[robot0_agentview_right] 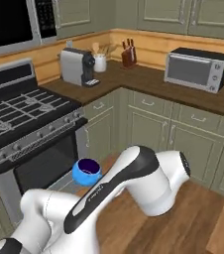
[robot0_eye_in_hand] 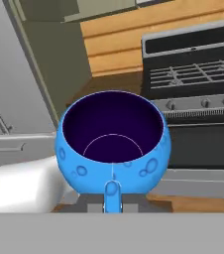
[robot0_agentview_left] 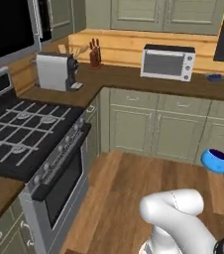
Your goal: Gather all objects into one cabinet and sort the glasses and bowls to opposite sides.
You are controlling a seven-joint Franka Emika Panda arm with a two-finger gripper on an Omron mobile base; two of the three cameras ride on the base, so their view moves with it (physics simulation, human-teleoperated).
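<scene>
Gripper [robot0_eye_in_hand: 113,201] pinching blue mug [robot0_eye_in_hand: 113,141] at frame centre, carried in air. Keep level; avoid stove [robot0_agentview_left: 20,134] at left.

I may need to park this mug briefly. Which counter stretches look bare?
Bare: the counter between knife block and toaster oven. Crowded: around the coffee machine. The gripper holds the blue mug.
</scene>
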